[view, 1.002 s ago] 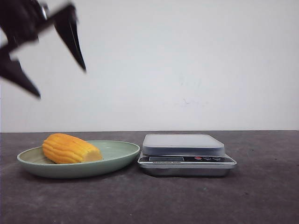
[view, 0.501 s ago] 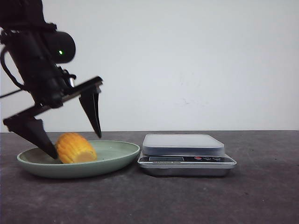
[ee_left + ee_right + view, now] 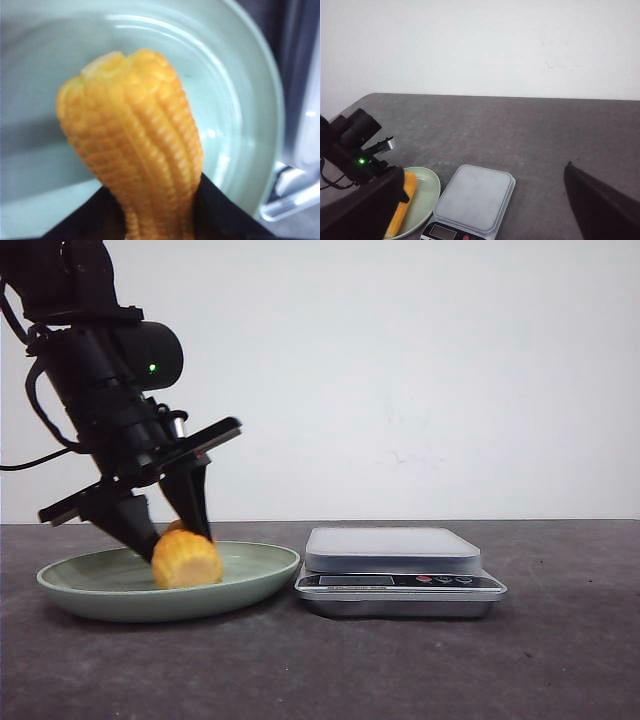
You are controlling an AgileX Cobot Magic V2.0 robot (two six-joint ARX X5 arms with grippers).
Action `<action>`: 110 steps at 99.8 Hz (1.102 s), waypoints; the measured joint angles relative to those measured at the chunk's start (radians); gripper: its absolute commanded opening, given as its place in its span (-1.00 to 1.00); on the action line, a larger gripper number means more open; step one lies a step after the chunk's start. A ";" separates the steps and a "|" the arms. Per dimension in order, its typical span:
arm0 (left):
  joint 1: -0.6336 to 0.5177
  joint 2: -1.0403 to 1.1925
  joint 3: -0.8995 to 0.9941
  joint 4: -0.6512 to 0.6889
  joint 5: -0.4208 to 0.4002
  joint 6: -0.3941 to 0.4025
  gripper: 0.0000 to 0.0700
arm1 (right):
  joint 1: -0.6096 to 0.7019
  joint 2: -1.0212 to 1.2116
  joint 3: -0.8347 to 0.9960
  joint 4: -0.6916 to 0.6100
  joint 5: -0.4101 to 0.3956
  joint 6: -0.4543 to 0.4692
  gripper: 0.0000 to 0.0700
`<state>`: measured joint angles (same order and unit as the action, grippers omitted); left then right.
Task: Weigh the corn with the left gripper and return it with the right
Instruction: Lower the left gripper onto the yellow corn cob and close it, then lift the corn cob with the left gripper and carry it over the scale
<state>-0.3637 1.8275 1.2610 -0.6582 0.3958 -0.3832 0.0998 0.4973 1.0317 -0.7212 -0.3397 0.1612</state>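
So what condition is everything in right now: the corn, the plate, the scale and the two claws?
corn: lying in the plate, clamped between the left claw's fingers.
plate: upright on the table, holding only the corn.
scale: platform bare, display too small to read.
left gripper: down in the plate, shut on the corn.
right gripper: raised, fingers spread, holding nothing.

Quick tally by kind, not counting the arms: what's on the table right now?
Yellow-orange ribbed corn cob piece: 1
Pale green shallow round plate: 1
Silver digital kitchen scale with grey platform: 1
Total: 3
The corn is in the plate, with the left gripper closed around it.
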 measured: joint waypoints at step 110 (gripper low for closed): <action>-0.215 0.224 0.423 0.169 0.026 -0.133 -0.99 | 0.000 0.000 0.000 -0.050 0.000 0.011 0.76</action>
<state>-0.5789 2.0518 1.6836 -0.4896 0.4221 -0.5163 0.0998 0.4973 1.0317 -0.7715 -0.3397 0.1719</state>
